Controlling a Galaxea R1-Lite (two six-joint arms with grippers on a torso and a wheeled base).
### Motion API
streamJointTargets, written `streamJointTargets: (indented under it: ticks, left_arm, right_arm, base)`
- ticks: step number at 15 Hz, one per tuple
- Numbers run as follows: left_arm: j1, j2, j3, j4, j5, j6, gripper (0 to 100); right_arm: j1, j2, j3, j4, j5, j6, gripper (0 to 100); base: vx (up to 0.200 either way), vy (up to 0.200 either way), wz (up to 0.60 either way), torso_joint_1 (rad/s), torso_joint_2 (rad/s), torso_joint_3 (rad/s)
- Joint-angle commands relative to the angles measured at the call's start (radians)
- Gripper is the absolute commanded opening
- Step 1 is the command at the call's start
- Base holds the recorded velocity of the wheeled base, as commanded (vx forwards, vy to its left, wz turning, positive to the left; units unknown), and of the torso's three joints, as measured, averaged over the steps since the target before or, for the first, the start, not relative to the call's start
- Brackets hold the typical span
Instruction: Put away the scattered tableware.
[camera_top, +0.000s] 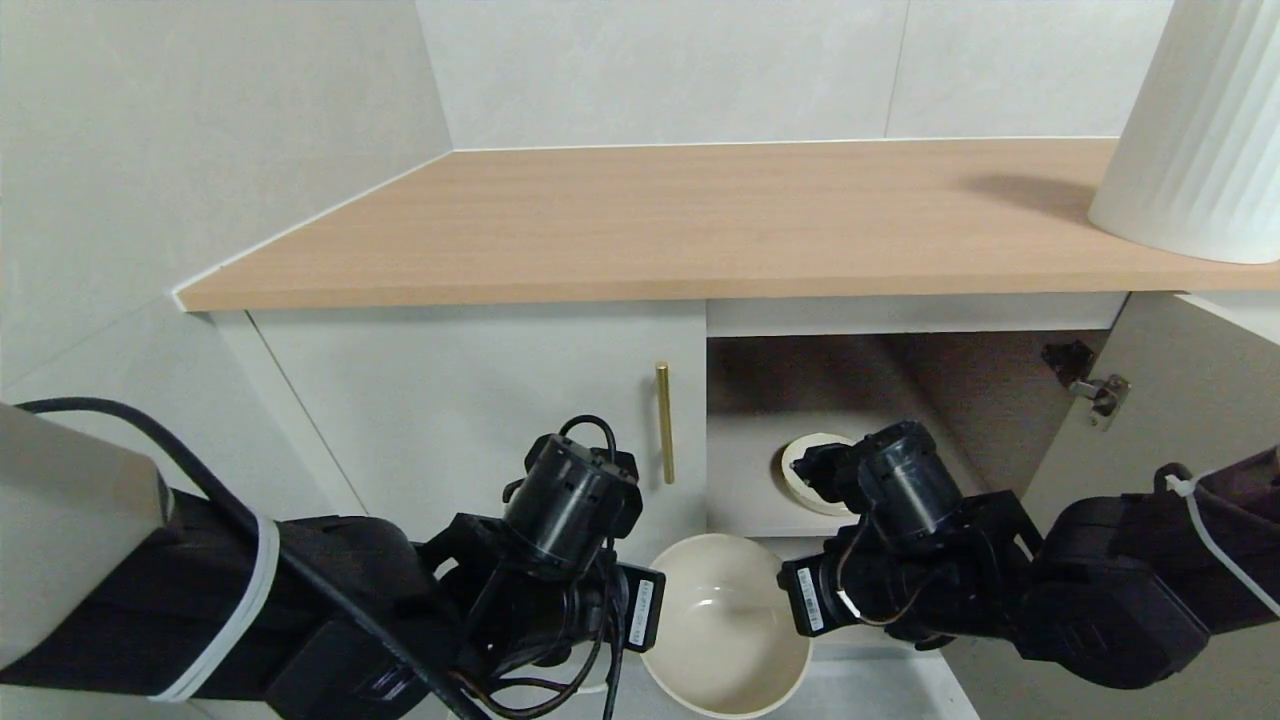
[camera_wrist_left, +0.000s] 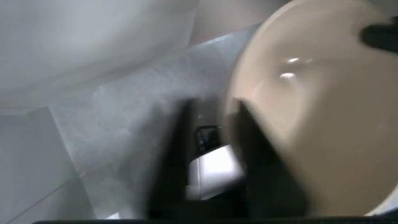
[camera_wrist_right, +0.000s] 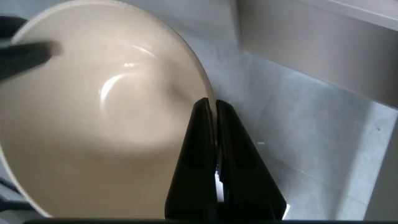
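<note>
I have the cream bowl (camera_top: 725, 640) held low in front of the cabinet, its mouth facing up; the right gripper (camera_wrist_right: 215, 111) is pinched tight on the bowl's right rim, one finger inside and one outside. The left gripper (camera_wrist_left: 216, 111) sits at the bowl's left rim with its fingers (camera_wrist_left: 255, 155) spread to either side of the edge; the wrist view is blurred, but I can see a gap between the outer finger and the rim, so I read it as released.

Under the bowl lies pale grey floor (camera_wrist_right: 323, 124).

Just behind the bowl and to its left is the closed cabinet door (camera_top: 450, 400) with an upright brass handle (camera_top: 664, 422). Behind the bowl and to its right the compartment stands open; a round pale dish (camera_top: 800, 465) lies on its shelf, partly hidden by the right wrist. The open door (camera_top: 1180, 400) hangs farther right.

Above and beyond the bowl runs the wooden countertop (camera_top: 650, 220); a white ribbed vessel (camera_top: 1200, 130) stands at its far right end.
</note>
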Motion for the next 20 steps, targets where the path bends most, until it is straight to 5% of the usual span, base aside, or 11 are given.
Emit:
streamJointTargets:
  ticks: [1, 7, 13, 20]
  left_arm:
    - [-0.001, 0.004, -0.004, -0.004, -0.004, -0.003, 100]
    - [0.000, -0.001, -0.006, -0.006, -0.002, -0.005, 100]
    - [0.000, -0.009, -0.007, -0.006, 0.001, -0.008, 100]
    - [0.000, -0.007, -0.007, -0.006, 0.009, -0.008, 100]
  right_arm:
    - [0.004, 0.003, -0.002, -0.009, 0.010, -0.002, 0]
    - [-0.013, 0.024, 0.001, 0.028, -0.005, -0.039, 0]
    - [-0.128, 0.170, -0.092, 0.051, -0.220, -0.048, 0]
    - [-0.267, 0.230, -0.304, 0.051, -0.271, 0.208, 0]
  base:
    - [0.000, 0.000, 0.00, 0.000, 0.00, 0.000]
    - [0.000, 0.000, 0.00, 0.000, 0.00, 0.000]
    - [0.000, 0.000, 0.00, 0.000, 0.00, 0.000]
    - [0.000, 0.000, 0.00, 0.000, 0.00, 0.000]
